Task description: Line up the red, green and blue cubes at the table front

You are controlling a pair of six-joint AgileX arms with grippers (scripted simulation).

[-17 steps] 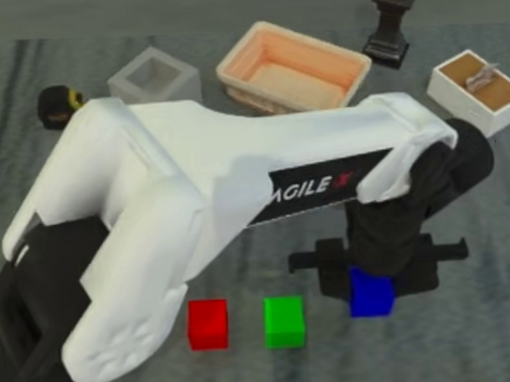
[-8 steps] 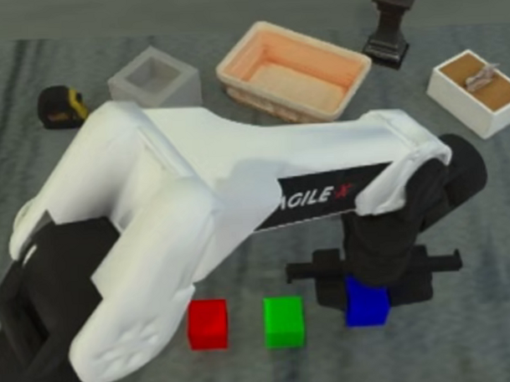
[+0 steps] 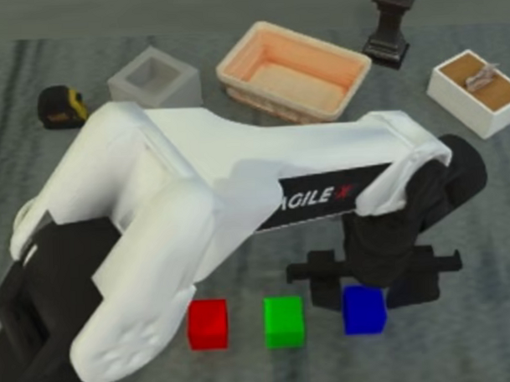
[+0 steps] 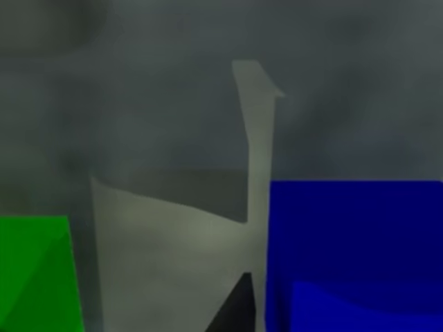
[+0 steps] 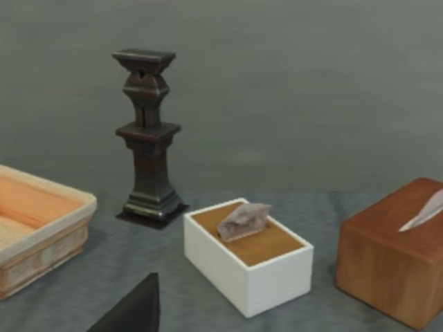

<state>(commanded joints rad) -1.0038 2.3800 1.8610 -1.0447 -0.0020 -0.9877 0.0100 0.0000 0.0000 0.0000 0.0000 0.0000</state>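
My left hand [image 3: 371, 275] has let go of the blue cube [image 3: 364, 309] and opened only slightly, fingers still close beside it. The cube now rests on the tabletop [image 3: 477, 317], right of the green cube [image 3: 284, 321], with the red cube [image 3: 208, 324] left of green, so the row looks complete.

Rendered simulation tabletop, not real room: marbled grey table [image 3: 491, 233], plain grey backdrop, flat-shaded props — tape measure [image 3: 61, 106], orange basket [image 3: 293, 70], dark pedestal [image 5: 147, 166], tissue boxes [image 5: 248, 256].
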